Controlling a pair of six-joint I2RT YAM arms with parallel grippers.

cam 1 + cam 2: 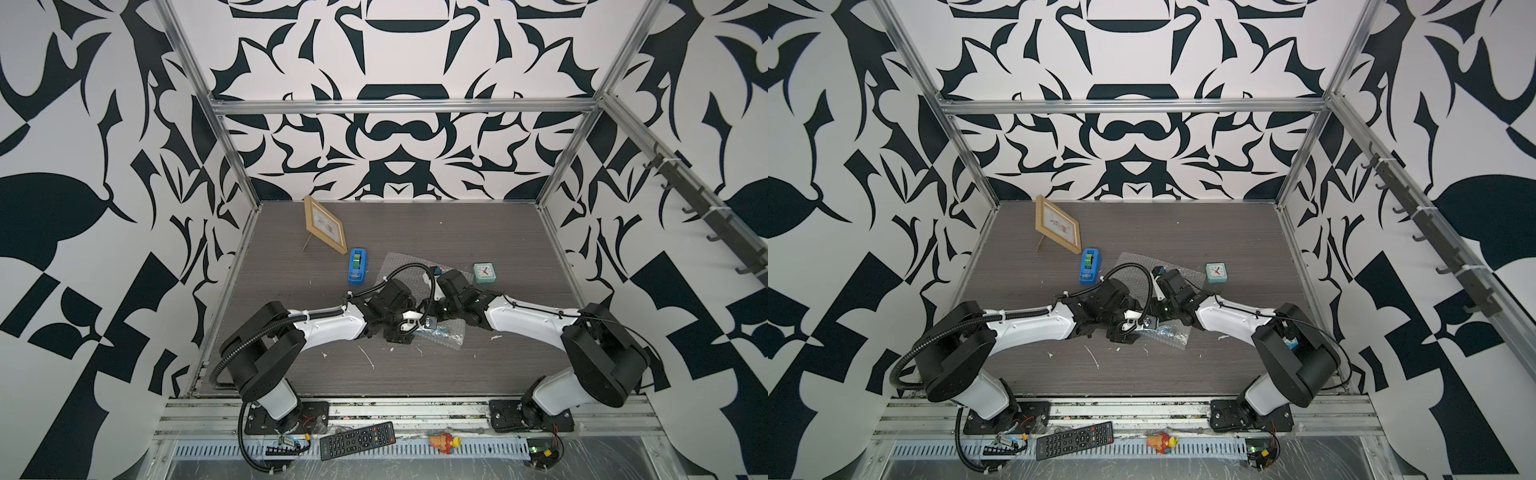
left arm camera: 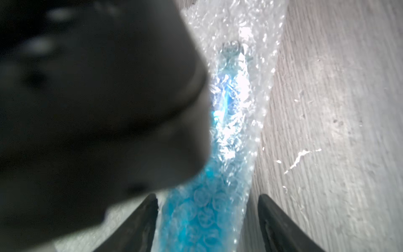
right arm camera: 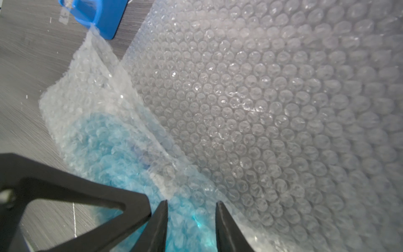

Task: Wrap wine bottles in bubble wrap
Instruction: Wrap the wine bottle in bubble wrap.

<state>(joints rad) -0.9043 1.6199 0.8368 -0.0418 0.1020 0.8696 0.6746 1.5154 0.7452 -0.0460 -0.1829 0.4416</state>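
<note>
The wine bottle lies on its side, rolled inside the bubble wrap, and its blue liquid shows through the bubbles. In both top views it is a blue glint in the near end of the sheet, between the two wrists. The rest of the wrap spreads toward the back under the arms. My left gripper is open and straddles the wrapped bottle, one finger clear of it. My right gripper is open more narrowly, its fingers astride the same roll, close beside the left one.
A blue tape dispenser stands just past the wrap's far left corner. A wooden picture frame leans at the back left, and a small mint clock sits right of the wrap. A remote and a toy figure lie on the front rail.
</note>
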